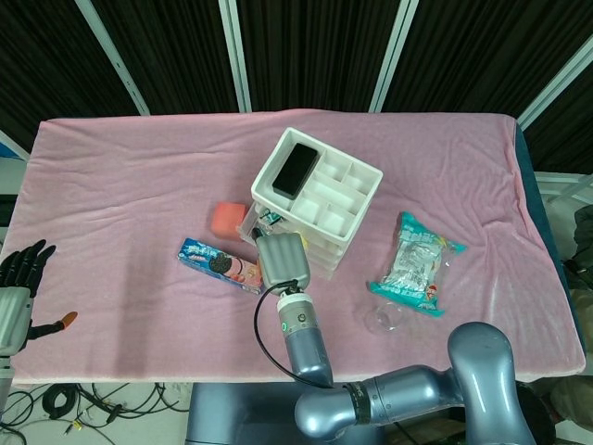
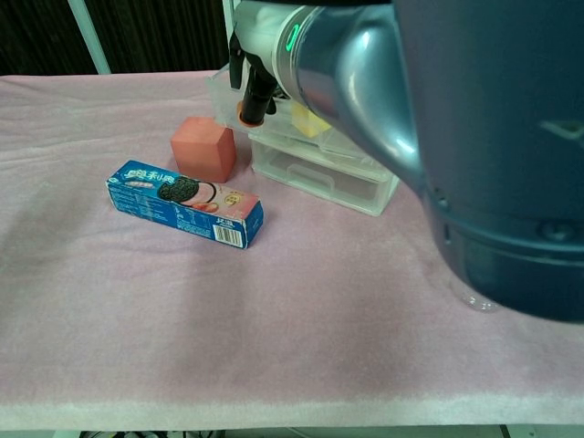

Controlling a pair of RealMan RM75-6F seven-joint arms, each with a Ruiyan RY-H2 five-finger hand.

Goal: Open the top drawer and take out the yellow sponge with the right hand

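Yellow sponge (image 2: 308,120) sits in the pulled-out top drawer (image 2: 274,123). Right hand (image 2: 251,89) at drawer front, grasp unclear. Reach straight in, pinch the sponge, avoid shoving the cabinet.

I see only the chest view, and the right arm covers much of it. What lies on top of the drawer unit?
Observer: A black phone lies in one compartment of the white tray on top of the drawer unit.
Operator: Is something on the table to the right of the unit?
Observer: Yes, a snack bag lies there, apart from the unit.
Operator: Where is the left hand?
Observer: The left hand is at the table's left edge, fingers apart, holding nothing.
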